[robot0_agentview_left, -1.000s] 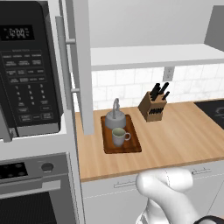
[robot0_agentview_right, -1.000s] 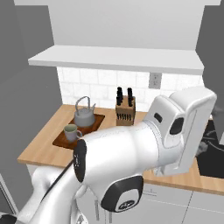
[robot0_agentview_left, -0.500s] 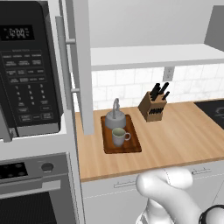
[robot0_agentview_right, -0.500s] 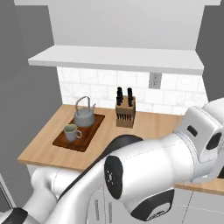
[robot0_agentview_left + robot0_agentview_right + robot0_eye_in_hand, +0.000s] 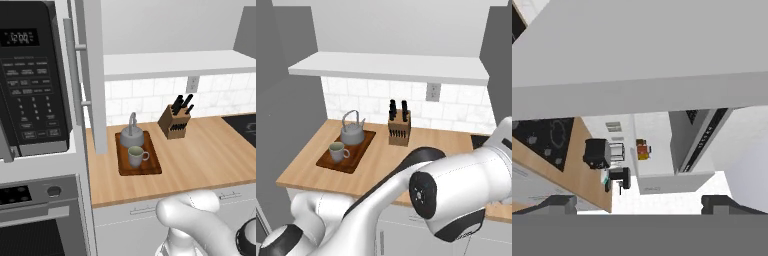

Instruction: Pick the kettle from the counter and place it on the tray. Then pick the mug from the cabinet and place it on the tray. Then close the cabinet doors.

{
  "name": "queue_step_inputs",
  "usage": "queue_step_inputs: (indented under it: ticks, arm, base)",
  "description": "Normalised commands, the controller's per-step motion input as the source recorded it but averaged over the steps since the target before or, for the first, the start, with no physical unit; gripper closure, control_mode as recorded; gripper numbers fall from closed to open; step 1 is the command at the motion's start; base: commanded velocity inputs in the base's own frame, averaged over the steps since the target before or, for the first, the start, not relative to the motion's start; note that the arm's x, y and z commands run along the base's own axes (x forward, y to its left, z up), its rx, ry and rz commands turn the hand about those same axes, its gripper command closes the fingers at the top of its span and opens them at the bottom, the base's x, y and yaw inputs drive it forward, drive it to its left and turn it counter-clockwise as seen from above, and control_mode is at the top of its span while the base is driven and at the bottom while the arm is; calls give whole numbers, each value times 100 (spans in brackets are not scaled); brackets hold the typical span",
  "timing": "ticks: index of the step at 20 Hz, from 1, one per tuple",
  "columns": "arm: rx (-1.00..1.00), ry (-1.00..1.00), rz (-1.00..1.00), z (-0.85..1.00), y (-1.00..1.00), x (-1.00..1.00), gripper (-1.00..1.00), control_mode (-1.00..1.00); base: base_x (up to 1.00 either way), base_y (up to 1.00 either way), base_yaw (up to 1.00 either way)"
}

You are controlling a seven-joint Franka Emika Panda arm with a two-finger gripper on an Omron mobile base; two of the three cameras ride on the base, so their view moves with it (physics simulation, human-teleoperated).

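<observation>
Both base views look forward and down over the counter (image 5: 200,150), from left and right, sharing the tray (image 5: 358,150). The hand view, rolled, faces a far stretch of kitchen

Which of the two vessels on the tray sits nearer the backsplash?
The kettle, grey with a tall arched handle; the mug sits in front of it on the tray.

A home kitchen, rendered. A light tan wood-grain counter (image 5: 210,150) runs below a white tiled backsplash (image 5: 145,102) with a wall socket (image 5: 192,84). On the counter stand a wooden knife block with black handles (image 5: 175,121) and, left of the block, a dark brown wooden tray (image 5: 150,167). Further left rise a black microwave (image 5: 30,85) and an oven (image 5: 35,220); right of the block lies a black cooktop (image 5: 243,126).
</observation>
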Motion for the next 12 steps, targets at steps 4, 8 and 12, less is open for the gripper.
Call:
queue_step_inputs:
  ticks: [4, 8, 12]
  arm:
    - [0, 0, 3, 0, -1, 28, -100, -100]
    - [0, 0, 7, 0, -8, 28, -100, -100]
    - [0, 0, 8, 0, -6, 23, -100, -100]
  base:
    - [0, 0, 0]
    - [0, 0, 0]
    - [0, 0, 0]
